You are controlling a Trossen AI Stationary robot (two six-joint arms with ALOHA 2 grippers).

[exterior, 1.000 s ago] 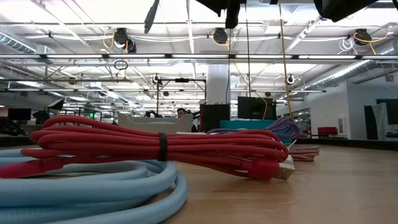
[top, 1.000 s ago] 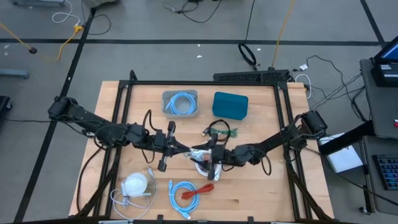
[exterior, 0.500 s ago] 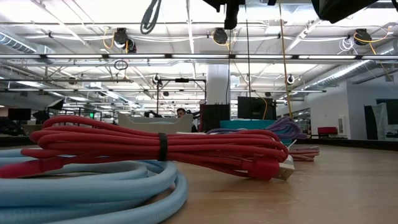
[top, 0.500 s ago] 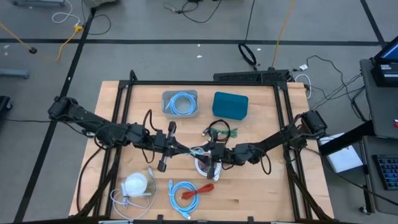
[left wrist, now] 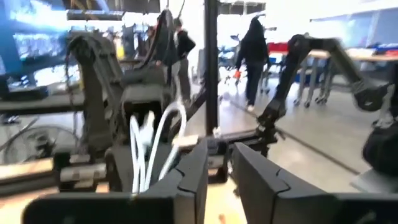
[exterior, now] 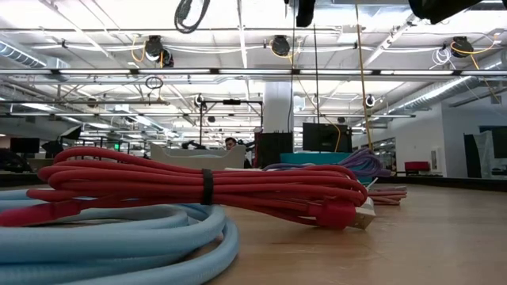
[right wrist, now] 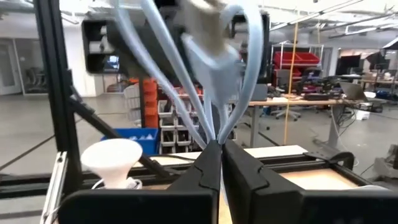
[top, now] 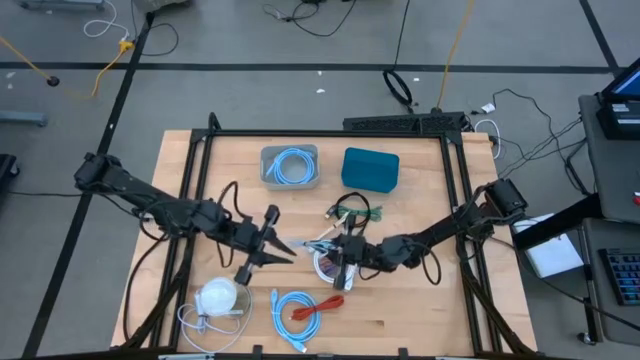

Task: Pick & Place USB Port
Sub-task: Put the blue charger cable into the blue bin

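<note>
A pale, whitish-blue USB cable [right wrist: 205, 93] rises in loops ahead of my right gripper [right wrist: 219, 144], which is shut on it; a white plug [right wrist: 210, 15] shows at the top of the loops. In the high view this gripper [top: 330, 248] is near the table's middle, above a pale coil [top: 327, 266]. My left gripper [top: 287, 248] stands a little to the left of it, fingers pointing at the cable. In its own wrist view my left gripper [left wrist: 217, 155] shows a narrow gap with nothing in it, and the cable [left wrist: 149, 140] is farther off. My right gripper pinches the cable's strands [right wrist: 217, 132] between its two fingertips, at the spot where several loops run together. The loops fan out beyond the fingers. Whether the cable's lower part lies on the table I cannot tell.
A grey tray with a blue cable [top: 290, 166] and a teal box [top: 370, 168] stand at the back. A green-black cable [top: 355, 212] lies mid-table. Near the front edge lie a white rounded thing [top: 218, 296], a blue cable [top: 297, 308] and a red cable [exterior: 206, 186].
My left gripper has moved only a little away from the pale cable and my right gripper. The cable stays with my right gripper, which has kept its place.
</note>
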